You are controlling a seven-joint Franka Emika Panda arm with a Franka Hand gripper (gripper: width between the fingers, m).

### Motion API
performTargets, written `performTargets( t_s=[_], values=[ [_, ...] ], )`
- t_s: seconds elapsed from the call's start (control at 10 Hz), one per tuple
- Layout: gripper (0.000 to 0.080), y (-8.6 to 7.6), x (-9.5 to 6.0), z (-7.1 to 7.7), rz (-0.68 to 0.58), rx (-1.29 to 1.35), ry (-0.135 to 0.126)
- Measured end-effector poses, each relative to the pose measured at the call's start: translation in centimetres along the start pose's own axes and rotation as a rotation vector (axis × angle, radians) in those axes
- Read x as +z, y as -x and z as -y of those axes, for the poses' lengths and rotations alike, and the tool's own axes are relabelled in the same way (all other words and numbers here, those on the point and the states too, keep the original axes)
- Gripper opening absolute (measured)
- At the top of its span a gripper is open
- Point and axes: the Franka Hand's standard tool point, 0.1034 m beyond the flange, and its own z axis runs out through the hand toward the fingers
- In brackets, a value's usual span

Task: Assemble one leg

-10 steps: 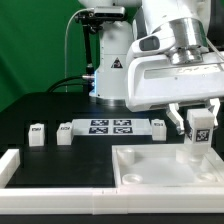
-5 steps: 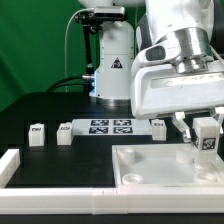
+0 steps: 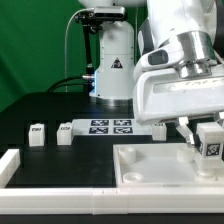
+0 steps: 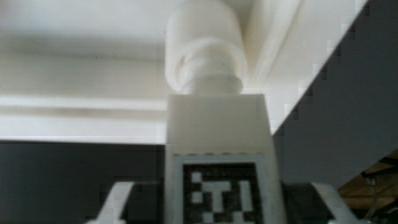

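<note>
My gripper (image 3: 207, 140) is shut on a leg (image 3: 209, 142), a stubby white block with a black-and-white tag, and holds it upright over the far right part of the large white square panel (image 3: 150, 168). In the wrist view the leg (image 4: 217, 130) stands between my fingers (image 4: 118, 200), with its screw end pointing toward the white panel (image 4: 89, 70). Two more legs (image 3: 38, 133) (image 3: 65, 132) stand on the black table at the exterior view's left. Another leg (image 3: 159, 129) stands behind the panel.
The marker board (image 3: 110, 127) lies on the table in front of the arm's white base (image 3: 113, 62). A long white rail (image 3: 60, 175) runs along the front edge, with a raised end at the exterior view's left.
My gripper has moved to the exterior view's right and a little lower with the leg, still above the panel's far right part.
</note>
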Motion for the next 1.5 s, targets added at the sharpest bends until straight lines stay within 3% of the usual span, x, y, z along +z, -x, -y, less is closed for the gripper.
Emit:
performTargets(
  t_s=[0.6, 0.7, 0.8, 0.9, 1.5],
  values=[
    [0.0291, 0.86, 0.50, 0.00, 0.023, 0.002, -0.002],
    [0.0483, 0.87, 0.50, 0.00, 0.023, 0.002, -0.002],
    [0.0594, 0.87, 0.50, 0.00, 0.023, 0.002, -0.002],
    [0.0635, 0.88, 0.50, 0.00, 0.023, 0.002, -0.002],
    [0.0649, 0.89, 0.50, 0.00, 0.023, 0.002, -0.002]
  ],
)
